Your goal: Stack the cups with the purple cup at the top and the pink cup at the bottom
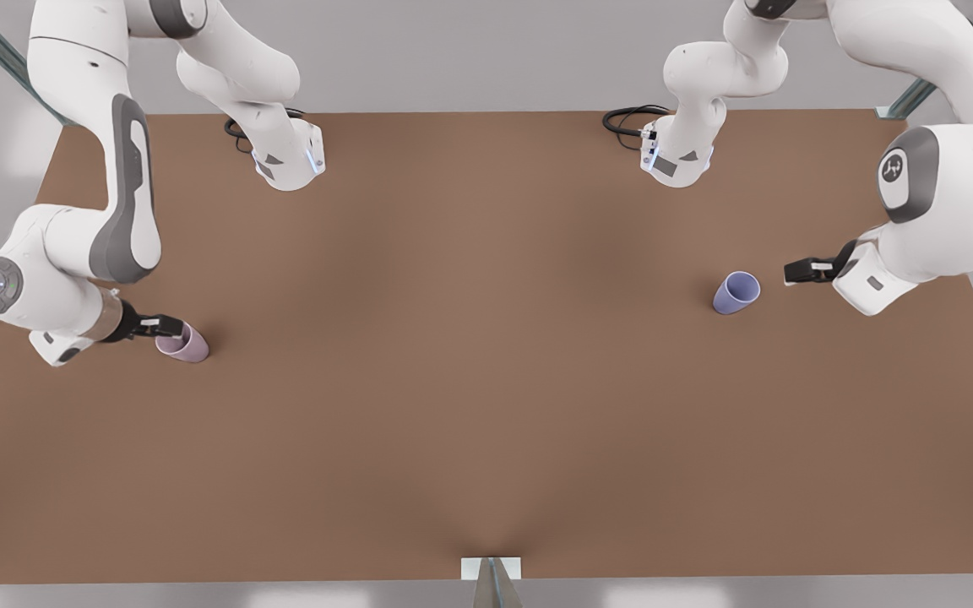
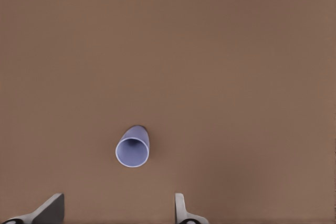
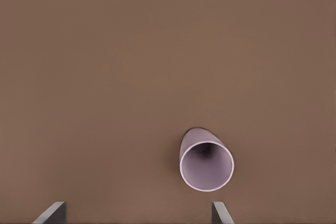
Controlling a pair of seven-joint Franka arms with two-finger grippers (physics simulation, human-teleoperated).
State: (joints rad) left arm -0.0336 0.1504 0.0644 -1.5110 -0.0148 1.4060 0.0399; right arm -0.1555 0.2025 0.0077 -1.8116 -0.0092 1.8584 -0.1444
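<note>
A bare brown table filled the scene under a pale grey backdrop, with the two arms reaching in from the far corners.

By the look of things the job had hardly begun. The pink cup stood upright near the edge on the front view's left, and the purple cup stood upright well apart from it, over on the front view's right. Neither was lifted, and neither sat in the other. All of the stacking was left: pink would need a settled spot, then purple would go into it.

The right gripper hung right over the pink cup, close above its rim in the front view. From the right wrist its fingers were spread wide, wider than the cup, which lay ahead of them and not between them. The left gripper waited just beside the purple cup, apart from it. Its fingers were also spread wide, with that cup ahead of them, untouched.

Both cups were empty. The left wrist view looked at a slant into the purple one and showed a lavender inside, shadowed deep down. The pink one showed a darker, shadowed inside with nothing in it.
</note>
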